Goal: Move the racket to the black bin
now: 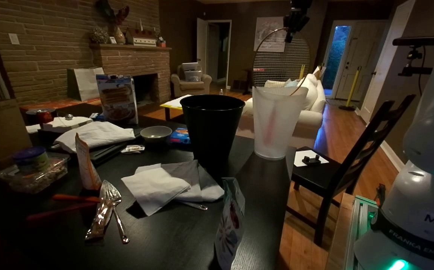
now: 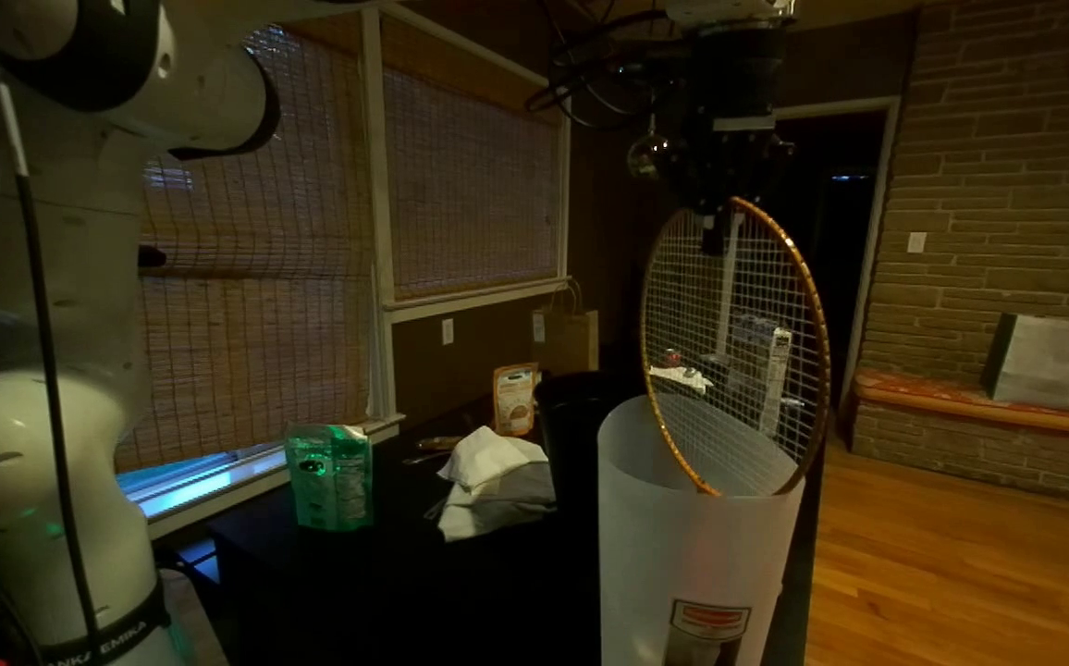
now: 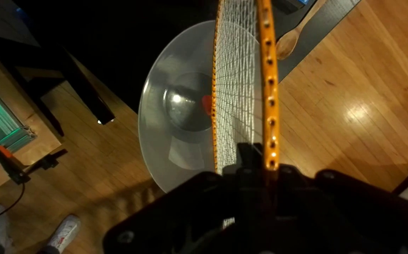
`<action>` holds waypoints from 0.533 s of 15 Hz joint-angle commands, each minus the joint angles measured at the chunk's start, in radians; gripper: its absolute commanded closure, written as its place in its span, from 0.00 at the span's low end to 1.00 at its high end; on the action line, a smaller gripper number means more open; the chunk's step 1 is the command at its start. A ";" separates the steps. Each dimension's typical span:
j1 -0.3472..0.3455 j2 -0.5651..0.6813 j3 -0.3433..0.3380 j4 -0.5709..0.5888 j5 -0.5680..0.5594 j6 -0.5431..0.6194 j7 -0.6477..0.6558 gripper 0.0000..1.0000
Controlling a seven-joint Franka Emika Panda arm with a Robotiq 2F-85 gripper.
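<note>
From the black gripper [image 2: 712, 239] clasping its rim, the orange-framed racket [image 2: 736, 347] runs down near-upright into the whitish translucent plastic bin [image 2: 673, 546], beside the round black plastic bin [image 1: 213, 129].

2 exterior views, seemingly from opposite sides, share the black bin [image 1: 213, 129].

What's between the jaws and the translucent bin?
The racket: in an exterior view its strung head spans that stretch, from the jaws at its top down into the translucent bin.
</note>
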 commanded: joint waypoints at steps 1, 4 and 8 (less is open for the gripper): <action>0.007 -0.031 0.000 0.008 -0.015 -0.016 0.010 1.00; 0.016 -0.070 0.008 0.053 -0.007 -0.026 -0.012 0.99; -0.002 -0.065 0.035 0.273 0.028 -0.135 -0.032 0.99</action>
